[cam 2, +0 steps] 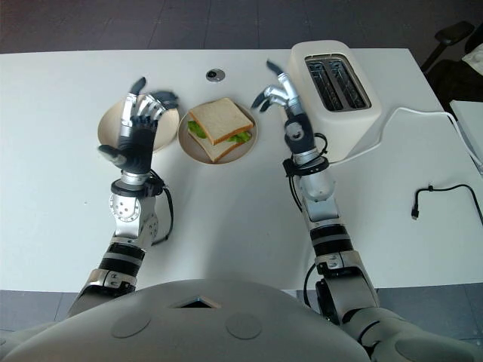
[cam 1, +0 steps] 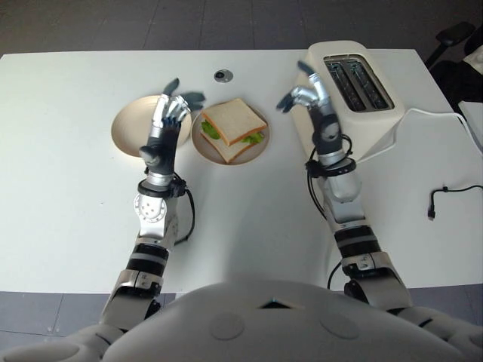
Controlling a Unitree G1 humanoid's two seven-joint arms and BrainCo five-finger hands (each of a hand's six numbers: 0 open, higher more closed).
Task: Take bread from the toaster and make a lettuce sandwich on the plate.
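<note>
Left eye view: the sandwich [cam 1: 232, 124] sat assembled on the plate [cam 1: 200, 147] near the middle of the table [cam 1: 75, 188], with green lettuce [cam 1: 210, 130] showing between two slices of bread. The toaster [cam 1: 351, 98] stood at about two o'clock from that plate, and both of its slots looked empty. The left hand [cam 1: 164, 128] was held up just at nine o'clock of the plate, its fingers spread and loosely bent, grasping nothing. The right hand [cam 1: 317, 104] hung at three o'clock of the plate, in front of the toaster's near side. Its fingers were apart and slightly hooked, and it too held nothing.

Right eye view: a second plate [cam 2: 109, 124], bare, lay at nine o'clock of the sandwich, partly behind the left hand. Neither hand touched the bread or either plate.

Judging from this, the building was done and the step in hand was the opening of the raised, empty hands in the air. The next move probably called for opening the fingers of both hands fully, with the hands staying about where they were.
</note>
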